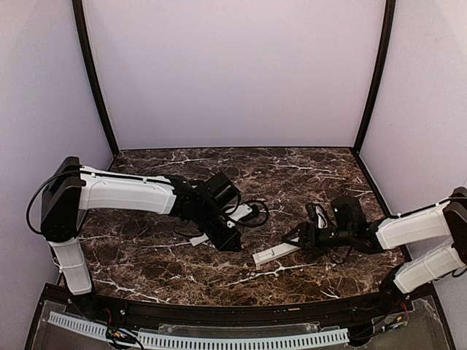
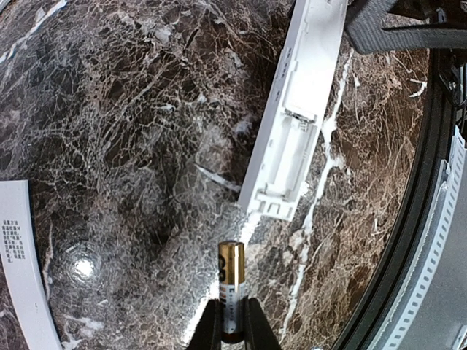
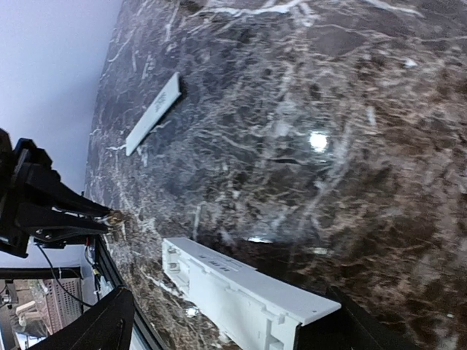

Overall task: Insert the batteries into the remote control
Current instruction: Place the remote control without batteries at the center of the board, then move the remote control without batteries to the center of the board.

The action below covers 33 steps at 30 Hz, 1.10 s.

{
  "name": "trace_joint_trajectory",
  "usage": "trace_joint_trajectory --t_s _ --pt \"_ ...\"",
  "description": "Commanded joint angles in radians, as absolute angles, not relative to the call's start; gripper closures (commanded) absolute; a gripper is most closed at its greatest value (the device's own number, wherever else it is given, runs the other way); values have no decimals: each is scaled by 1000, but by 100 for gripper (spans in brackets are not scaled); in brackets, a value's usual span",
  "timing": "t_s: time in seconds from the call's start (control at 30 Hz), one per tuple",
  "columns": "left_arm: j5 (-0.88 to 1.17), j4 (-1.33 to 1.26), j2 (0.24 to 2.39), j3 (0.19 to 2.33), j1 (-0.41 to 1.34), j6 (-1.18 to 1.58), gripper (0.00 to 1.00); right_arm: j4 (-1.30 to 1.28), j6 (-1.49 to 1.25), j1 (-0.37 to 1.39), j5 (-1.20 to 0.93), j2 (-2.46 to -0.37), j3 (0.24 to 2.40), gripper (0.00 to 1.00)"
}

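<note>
The remote control (image 2: 295,124) is a white bar lying on the marble with its battery bay open and empty toward the near end. In the top view the remote control (image 1: 276,254) lies between the two arms. My left gripper (image 2: 232,332) is shut on a gold and white battery (image 2: 232,281), which points at the bay's end a short way off. My right gripper (image 3: 226,328) stands open around the remote control's (image 3: 241,292) far part, with a wide gap on the left side. From above, the left gripper (image 1: 232,243) and the right gripper (image 1: 295,237) face each other.
A thin flat white strip (image 3: 153,113) lies on the marble behind the left gripper, and shows in the top view as the strip (image 1: 241,214) by the left wrist. The table's black front rim (image 2: 408,240) runs close to the remote. Cables loop near the left wrist (image 1: 255,211).
</note>
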<state>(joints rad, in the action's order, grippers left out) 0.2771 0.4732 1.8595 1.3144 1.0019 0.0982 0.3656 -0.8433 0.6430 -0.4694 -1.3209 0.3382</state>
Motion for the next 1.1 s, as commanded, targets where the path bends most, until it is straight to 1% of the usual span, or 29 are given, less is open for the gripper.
trace_joint_trajectory --t_s 0.0,0.03,0.13,0.23,0.33,0.43,0.6,0.67,0.8,0.93,1.07 --pt "273 502 1804 1293 996 70 100 121 -689 595 -439 -1308 367 13" --pt "269 504 1802 1294 996 66 100 61 -664 593 -428 -1326 382 13" --pt "272 500 1801 1294 995 62 100 28 -646 594 -407 -1331 389 12" --pt "275 496 1801 1293 994 63 100 -57 -618 593 -325 -1319 418 11" --pt "276 494 1803 1292 993 61 100 -115 -586 592 -262 -1300 443 12" --pt "277 497 1804 1290 994 56 100 -161 -547 592 -253 -1307 459 14" --pt "294 487 1795 1276 993 33 100 -76 -556 634 -382 -1339 459 27" --pt "302 477 1786 1262 993 13 100 -35 -577 653 -427 -1368 467 30" --pt "309 475 1758 1235 993 -50 100 35 -638 687 -463 -1411 480 34" --pt "311 489 1725 1221 994 -113 100 88 -717 740 -470 -1431 484 34" --pt "308 515 1710 1215 996 -174 99 161 -778 801 -540 -1461 481 36"
